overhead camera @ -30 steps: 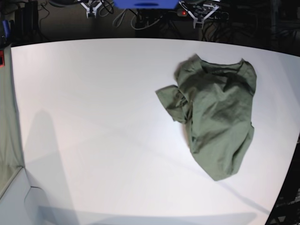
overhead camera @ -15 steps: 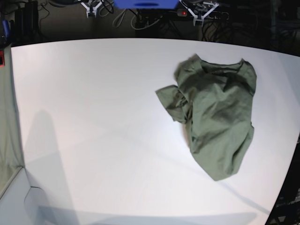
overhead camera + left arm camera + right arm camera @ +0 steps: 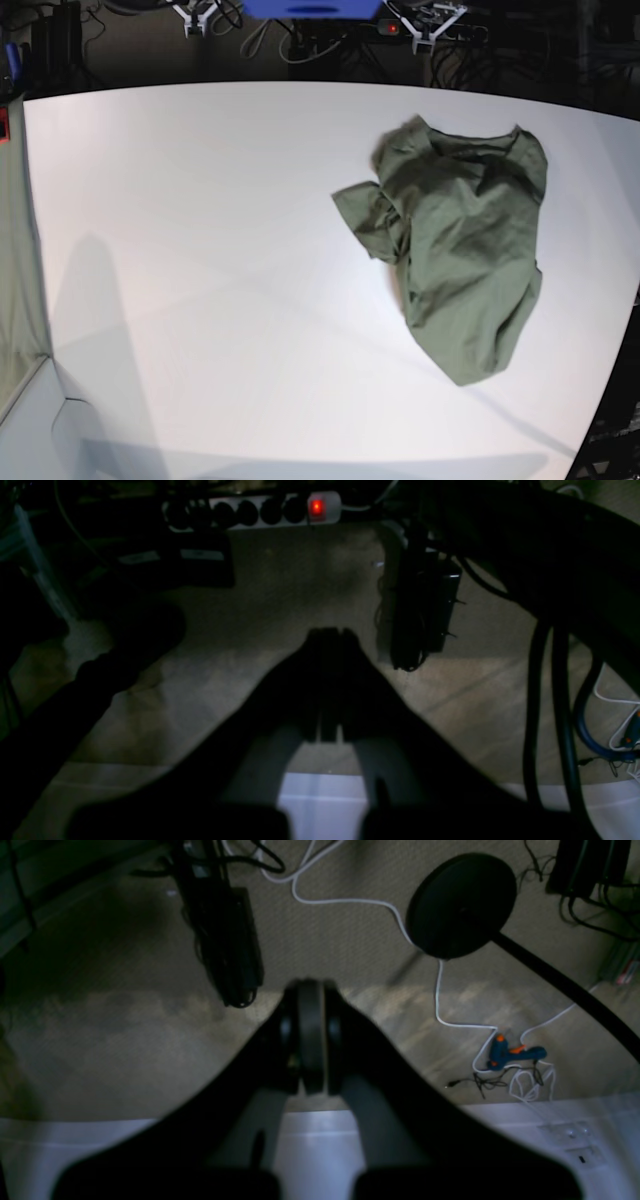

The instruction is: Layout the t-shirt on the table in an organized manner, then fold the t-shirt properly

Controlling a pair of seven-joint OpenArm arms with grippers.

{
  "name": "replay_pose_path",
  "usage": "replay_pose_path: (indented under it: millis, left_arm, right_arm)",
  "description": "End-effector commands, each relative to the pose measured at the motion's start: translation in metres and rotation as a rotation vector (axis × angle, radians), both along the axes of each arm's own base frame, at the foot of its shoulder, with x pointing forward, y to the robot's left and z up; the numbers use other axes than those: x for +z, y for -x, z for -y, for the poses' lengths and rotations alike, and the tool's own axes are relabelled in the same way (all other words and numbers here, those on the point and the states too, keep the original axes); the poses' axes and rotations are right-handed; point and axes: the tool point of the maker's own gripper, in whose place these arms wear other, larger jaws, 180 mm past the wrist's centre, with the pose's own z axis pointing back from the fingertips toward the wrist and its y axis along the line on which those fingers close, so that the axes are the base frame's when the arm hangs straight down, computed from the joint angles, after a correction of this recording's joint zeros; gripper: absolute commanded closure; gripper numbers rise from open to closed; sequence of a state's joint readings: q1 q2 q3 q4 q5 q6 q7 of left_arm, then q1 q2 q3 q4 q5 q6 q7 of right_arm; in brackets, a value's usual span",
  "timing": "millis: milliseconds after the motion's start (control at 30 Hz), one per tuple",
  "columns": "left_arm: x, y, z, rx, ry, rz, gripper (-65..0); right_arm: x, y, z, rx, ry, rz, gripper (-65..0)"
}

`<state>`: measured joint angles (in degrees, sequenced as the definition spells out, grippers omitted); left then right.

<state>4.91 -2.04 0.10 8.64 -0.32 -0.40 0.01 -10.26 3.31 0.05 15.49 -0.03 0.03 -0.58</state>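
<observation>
The olive-green t-shirt [image 3: 458, 245] lies in a crumpled heap on the white table [image 3: 200, 250], toward the right side of the base view and near the table's curved right edge. It is bunched and wrinkled, with one fold sticking out to the left and a narrower end trailing toward the near edge. Nothing touches it.

Both arms are pulled back beyond the far edge of the table, well apart from the shirt. The left gripper [image 3: 330, 635] hangs over the carpeted floor with its two dark fingers pressed together, nothing between them. Past it a power strip [image 3: 252, 511] lies on the floor with its red switch lit, and thick black cables [image 3: 545, 700] hang to the right.

The right gripper [image 3: 311, 990] is likewise closed, fingers flat against each other and empty. Beyond it a round black stand base [image 3: 461, 904] sits on the carpet, and a blue glue gun [image 3: 512, 1054] lies among white cords.

A greyish-green cloth strip [image 3: 18, 270] hangs at the left border of the base view.
</observation>
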Motion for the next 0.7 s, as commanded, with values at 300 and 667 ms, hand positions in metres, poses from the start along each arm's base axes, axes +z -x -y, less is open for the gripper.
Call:
replay_pose_path:
  millis: [300, 667]
  left_arm:
    - [0.0, 0.002, -0.001, 0.002, -0.002, 0.0, -0.2]
    - [0.01, 0.022, 0.003, -0.008, 0.013, 0.048, -0.2]
  right_arm:
    - [0.001, 0.007, 0.002, 0.005, -0.003, -0.004, 0.0]
    - [0.005, 0.031, 0.01, 0.011, 0.008, -0.025, 0.0]
